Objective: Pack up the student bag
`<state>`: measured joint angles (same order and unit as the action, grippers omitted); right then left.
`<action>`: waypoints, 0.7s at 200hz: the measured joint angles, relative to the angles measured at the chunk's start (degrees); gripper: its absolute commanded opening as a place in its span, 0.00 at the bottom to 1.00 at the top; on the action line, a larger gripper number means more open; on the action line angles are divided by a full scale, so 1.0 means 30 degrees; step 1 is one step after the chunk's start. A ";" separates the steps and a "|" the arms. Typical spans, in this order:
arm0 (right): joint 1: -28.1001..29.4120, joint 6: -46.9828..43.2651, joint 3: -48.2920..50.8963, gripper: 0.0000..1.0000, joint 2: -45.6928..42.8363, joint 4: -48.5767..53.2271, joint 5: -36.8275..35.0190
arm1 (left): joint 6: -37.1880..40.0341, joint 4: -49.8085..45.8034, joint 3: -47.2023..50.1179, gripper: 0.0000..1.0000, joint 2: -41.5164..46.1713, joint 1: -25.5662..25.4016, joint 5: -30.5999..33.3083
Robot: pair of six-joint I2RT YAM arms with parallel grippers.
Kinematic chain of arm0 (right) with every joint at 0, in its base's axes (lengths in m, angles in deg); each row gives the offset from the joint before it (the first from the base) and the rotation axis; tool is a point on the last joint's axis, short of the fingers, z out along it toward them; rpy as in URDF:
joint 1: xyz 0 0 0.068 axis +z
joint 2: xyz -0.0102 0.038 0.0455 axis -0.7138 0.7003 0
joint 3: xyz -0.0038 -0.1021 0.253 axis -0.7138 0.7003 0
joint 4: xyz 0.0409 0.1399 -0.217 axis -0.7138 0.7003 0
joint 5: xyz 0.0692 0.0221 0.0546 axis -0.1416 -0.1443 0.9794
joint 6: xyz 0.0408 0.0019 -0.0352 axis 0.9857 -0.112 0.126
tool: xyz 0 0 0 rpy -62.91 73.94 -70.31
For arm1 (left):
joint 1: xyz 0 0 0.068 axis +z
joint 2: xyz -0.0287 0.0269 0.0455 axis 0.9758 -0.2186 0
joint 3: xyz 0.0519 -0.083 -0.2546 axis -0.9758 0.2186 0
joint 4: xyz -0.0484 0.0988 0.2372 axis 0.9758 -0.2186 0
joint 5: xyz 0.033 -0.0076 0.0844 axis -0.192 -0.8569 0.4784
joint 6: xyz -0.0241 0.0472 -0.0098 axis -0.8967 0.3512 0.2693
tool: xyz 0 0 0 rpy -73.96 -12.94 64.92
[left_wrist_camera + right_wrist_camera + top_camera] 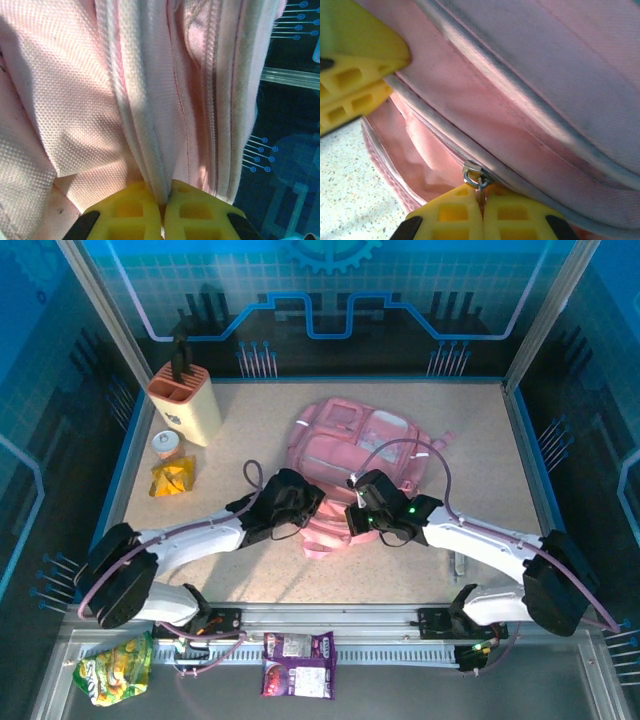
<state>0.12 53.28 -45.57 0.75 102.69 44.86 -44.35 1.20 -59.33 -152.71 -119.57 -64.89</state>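
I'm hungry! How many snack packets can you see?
3. An orange packet lies on the table by the small cup, a green packet on the near ledge at left, a purple packet mid-ledge. The pink bag may hide others.

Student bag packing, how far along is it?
Nothing looks packed yet. In hand: left hand pinches a seam of the student bag, right hand grips its zipper pull. Left: open it, likely load the yellow packet, purple packet and green packet lying outside.

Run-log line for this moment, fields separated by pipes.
left gripper: shut on student bag fabric fold | right gripper: shut on zipper pull
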 measured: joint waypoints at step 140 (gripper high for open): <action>-0.2412 -0.1129 0.0860 0.00 -0.2040 0.0546 0.0648 | 0.7322 -0.4102 -0.0969 0.48 0.1239 0.7329 -0.5450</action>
<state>-7.11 49.89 -42.99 -5.37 104.33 46.81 -22.39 -11.11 -62.24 -149.00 -97.58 -81.24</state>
